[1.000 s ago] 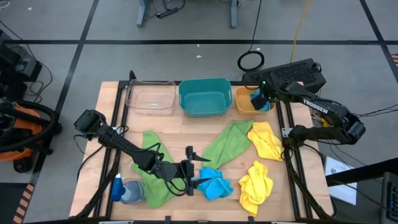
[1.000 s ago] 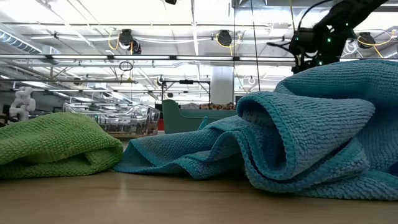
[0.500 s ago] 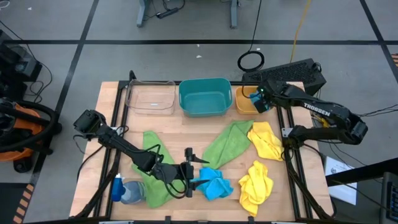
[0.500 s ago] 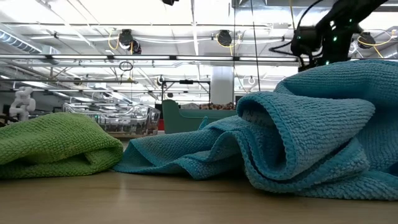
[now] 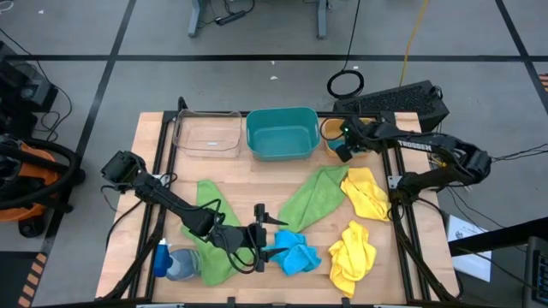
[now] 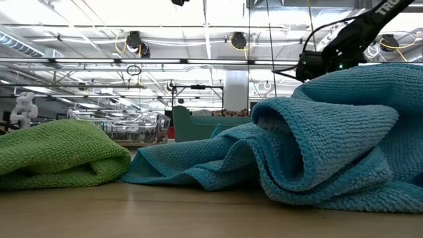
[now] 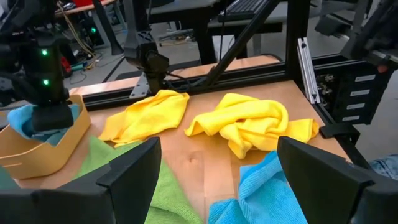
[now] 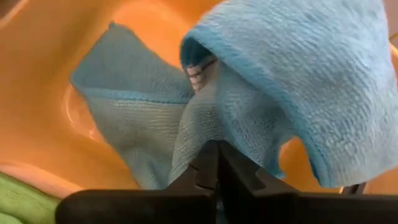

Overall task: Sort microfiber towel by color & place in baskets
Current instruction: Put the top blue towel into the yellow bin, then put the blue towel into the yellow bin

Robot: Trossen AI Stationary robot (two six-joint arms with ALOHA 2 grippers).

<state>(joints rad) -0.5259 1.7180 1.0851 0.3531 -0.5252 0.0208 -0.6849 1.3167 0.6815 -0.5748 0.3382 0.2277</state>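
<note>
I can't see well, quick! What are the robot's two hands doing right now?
Left gripper: open, holding nothing, high above the table.
Right gripper: shut, empty, over the blue towel in the orange basket.

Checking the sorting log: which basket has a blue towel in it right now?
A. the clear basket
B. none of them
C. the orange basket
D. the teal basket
C: the right wrist view shows a blue towel lying inside the orange basket, with the right claw shut just above it; from above, the clear basket and teal basket hold no towel.
</note>
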